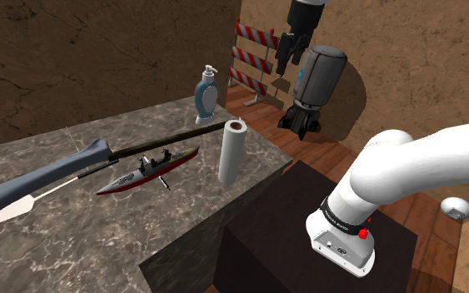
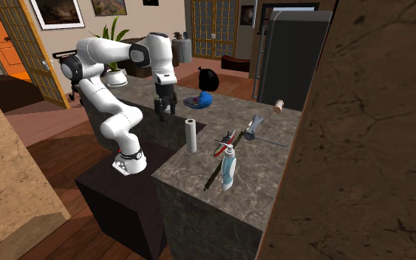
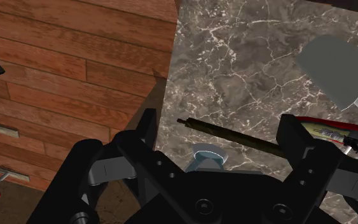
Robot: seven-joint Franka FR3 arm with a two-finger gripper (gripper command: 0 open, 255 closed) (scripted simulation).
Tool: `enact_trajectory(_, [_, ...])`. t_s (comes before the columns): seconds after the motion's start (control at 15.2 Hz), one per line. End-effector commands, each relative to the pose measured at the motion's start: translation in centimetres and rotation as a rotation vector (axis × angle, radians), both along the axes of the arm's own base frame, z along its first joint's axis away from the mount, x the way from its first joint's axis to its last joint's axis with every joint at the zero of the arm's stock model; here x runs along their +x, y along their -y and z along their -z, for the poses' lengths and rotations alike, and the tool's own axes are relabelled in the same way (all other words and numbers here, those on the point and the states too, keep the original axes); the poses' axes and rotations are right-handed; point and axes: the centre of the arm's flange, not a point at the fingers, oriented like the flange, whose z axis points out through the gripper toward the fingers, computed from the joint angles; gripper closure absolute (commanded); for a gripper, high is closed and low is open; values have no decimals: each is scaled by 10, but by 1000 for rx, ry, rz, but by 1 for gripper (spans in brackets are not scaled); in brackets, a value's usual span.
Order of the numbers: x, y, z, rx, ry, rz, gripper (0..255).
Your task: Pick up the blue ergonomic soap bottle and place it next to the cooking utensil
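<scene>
Your pincer is hanging with fingers apart, high and off to your side of the soap bottle, which is standing at the tabletop's corner. You should be moving sideways over to the bottle, then descending, keeping the bottle centred between the fingers before closing.

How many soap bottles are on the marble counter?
1. The blue-and-white soap bottle stands upright near the counter corner, beside the end of the long dark utensil handle. None seems hidden.
</scene>
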Motion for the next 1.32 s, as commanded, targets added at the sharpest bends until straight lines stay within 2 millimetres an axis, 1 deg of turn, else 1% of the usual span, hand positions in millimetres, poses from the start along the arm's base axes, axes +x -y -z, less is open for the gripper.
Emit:
enact_trajectory(0.0, [0,0,0,0,0,0,0])
enact_trajectory(0.66, [131,-7,31,24,-27,-38,0])
enact_trajectory(1.25, [248,-19,62,45,-51,-71,0])
